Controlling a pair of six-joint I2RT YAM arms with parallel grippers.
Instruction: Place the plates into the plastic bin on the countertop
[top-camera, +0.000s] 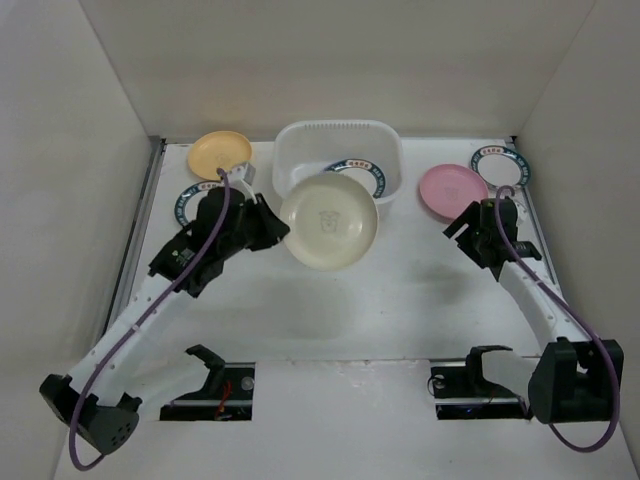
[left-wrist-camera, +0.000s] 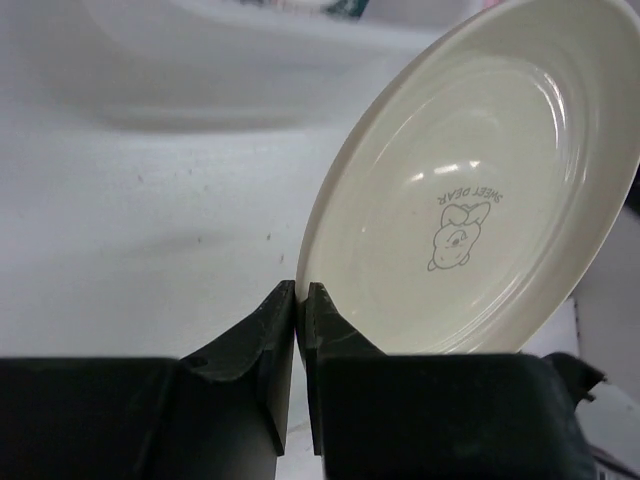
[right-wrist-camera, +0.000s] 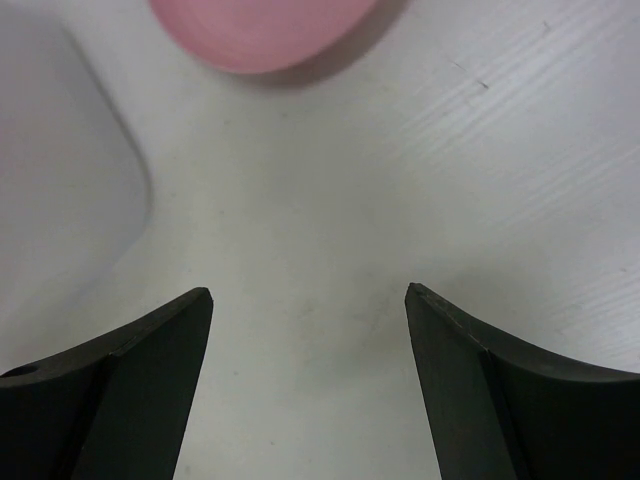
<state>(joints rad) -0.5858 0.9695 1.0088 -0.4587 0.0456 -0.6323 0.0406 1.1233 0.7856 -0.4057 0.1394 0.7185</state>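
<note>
At far left the yellow plate (top-camera: 221, 153) lies flat on the countertop (top-camera: 400, 300). My left gripper (left-wrist-camera: 300, 295) is clamped on the rim of the cream plate (top-camera: 329, 221), holding it tilted just in front of the plastic bin (top-camera: 338, 124), where a teal-rimmed plate (top-camera: 362, 172) lies inside. Further right the pink plate (top-camera: 452, 190) rests on the countertop, and my right gripper (right-wrist-camera: 308, 295) hovers just beside it, fingers spread apart and holding nothing.

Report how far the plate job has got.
Done: one teal-rimmed plate lies in the plastic bin. In hand: the left gripper pinches the cream plate's rim, holding it short of the bin. Left on the countertop: the yellow plate, pink plate and two more teal-rimmed plates, one far right, one partly hidden far left. The right gripper is open near the pink plate.
</note>
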